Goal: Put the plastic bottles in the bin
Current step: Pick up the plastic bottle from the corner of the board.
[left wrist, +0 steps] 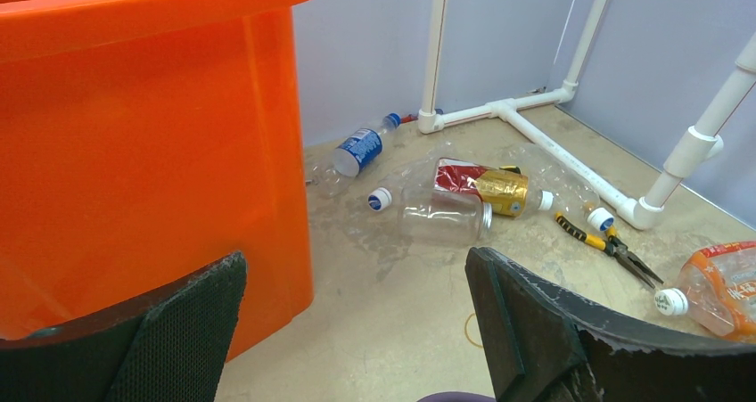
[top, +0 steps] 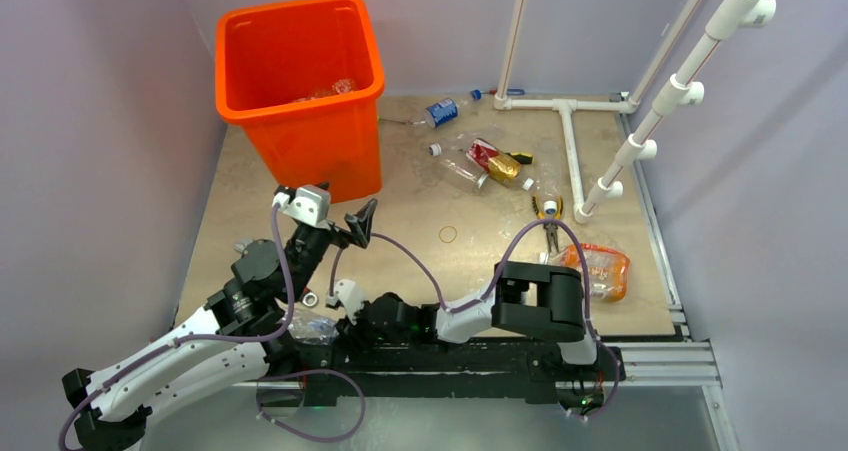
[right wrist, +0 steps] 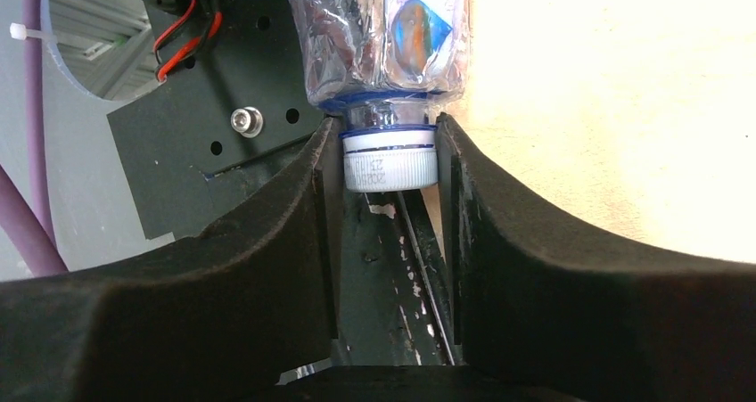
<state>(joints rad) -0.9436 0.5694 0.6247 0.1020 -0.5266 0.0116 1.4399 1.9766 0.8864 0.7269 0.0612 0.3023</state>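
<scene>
Crumpled clear bottle [right wrist: 383, 36] lies at the worktop's [top: 420, 206] near edge, its white cap [right wrist: 390, 166] pinched between the right gripper's [right wrist: 390, 148] fingers. The left gripper [left wrist: 357, 259] hangs wide open, empty, beside the orange bin [left wrist: 134, 152].

Both arms mix white and black. The left arm [top: 170, 356] wears glossy white shells dotted with small dark screw holes over black joints, and the right arm [top: 540, 301] shows a bulky rounded black housing and a white link. A purple cable [top: 410, 256] runs along each (thick and sheathed). A white boxy camera block [top: 307, 204] caps the left wrist. The left gripper [left wrist: 355, 259] has matte black fingers [left wrist: 192, 322] with a fine woven texture and frayed edges. The right gripper [right wrist: 388, 143] is the same dull black, its inner faces smooth. A black plate [right wrist: 178, 143] carries a silver screw [right wrist: 243, 121], small holes, and red and black wires [right wrist: 183, 36].
</scene>
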